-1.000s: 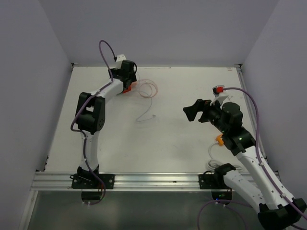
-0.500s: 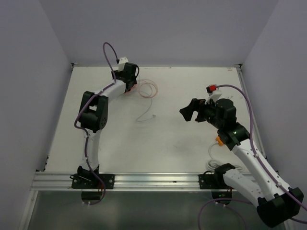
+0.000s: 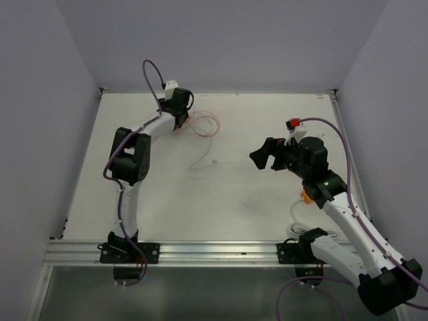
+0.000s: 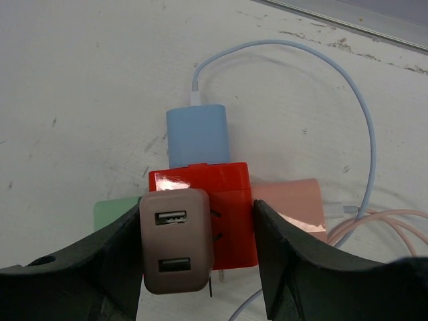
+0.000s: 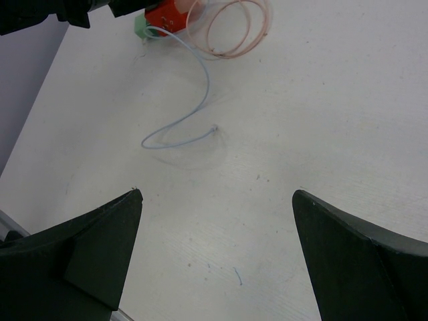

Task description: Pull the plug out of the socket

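Note:
In the left wrist view a red socket block (image 4: 224,200) lies on the white table with a blue plug (image 4: 197,137) on its far side, a green plug (image 4: 114,210) on its left and a pink plug (image 4: 294,204) on its right. A taupe two-port USB plug (image 4: 175,241) sits on its near left part. My left gripper (image 4: 195,210) straddles this taupe plug. The left finger (image 4: 124,234) lies against it, the right finger (image 4: 267,227) against the red block's right side. My right gripper (image 5: 217,200) is wide open above bare table, far from the socket (image 5: 164,13).
A pink cable coil (image 3: 206,124) lies right of the socket, and a thin pale-blue cable (image 3: 204,160) trails toward the table's middle. White cable (image 3: 294,227) lies by the right arm's base. Grey walls close the table at the back and both sides.
My left gripper has come down over the socket block and its jaws have narrowed round the red block. My right arm has shifted slightly left, jaws still wide.

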{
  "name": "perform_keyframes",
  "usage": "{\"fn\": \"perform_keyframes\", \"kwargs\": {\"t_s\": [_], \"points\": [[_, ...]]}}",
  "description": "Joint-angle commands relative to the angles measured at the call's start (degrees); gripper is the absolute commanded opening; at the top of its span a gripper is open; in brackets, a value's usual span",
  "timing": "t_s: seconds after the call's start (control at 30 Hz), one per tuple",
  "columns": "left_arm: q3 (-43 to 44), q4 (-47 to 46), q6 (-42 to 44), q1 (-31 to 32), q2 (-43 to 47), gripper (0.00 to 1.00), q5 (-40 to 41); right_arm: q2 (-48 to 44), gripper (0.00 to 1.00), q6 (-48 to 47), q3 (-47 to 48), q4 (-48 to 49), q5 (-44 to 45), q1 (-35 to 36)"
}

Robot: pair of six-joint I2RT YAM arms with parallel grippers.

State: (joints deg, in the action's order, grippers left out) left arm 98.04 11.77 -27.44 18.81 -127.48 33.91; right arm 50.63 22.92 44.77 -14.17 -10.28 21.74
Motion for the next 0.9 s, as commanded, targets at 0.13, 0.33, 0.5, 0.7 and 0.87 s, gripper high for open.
{"fn": "perform_keyframes", "kwargs": {"t_s": [0.13, 0.33, 0.5, 0.7, 0.87], "points": [[-6.27, -2.01, -0.69, -0.26, 5.74, 0.51, -4.72, -0.27, 0.99, -0.24, 1.46, 1.78, -2.11, 0.15], [-14.27, -1.75, 0.99, -0.18, 12.42, 0.50, -13.07, -0.18, 0.99, 0.64, 0.84, 3.10, -4.21, 0.15], [-23.93, -1.57, 2.04, 1.23, 19.70, 0.51, -20.19, 0.34, 0.99, 1.52, -0.04, 4.15, -5.62, 0.15], [-33.34, -2.10, 2.92, 6.76, 27.18, 0.54, -21.17, 2.45, 0.99, 2.57, -1.27, 6.44, -8.52, 0.15], [-38.53, -3.15, 1.08, 10.80, 32.37, 0.54, -23.10, 6.92, 0.99, 4.32, -1.88, 9.33, -13.53, 0.24]]}}
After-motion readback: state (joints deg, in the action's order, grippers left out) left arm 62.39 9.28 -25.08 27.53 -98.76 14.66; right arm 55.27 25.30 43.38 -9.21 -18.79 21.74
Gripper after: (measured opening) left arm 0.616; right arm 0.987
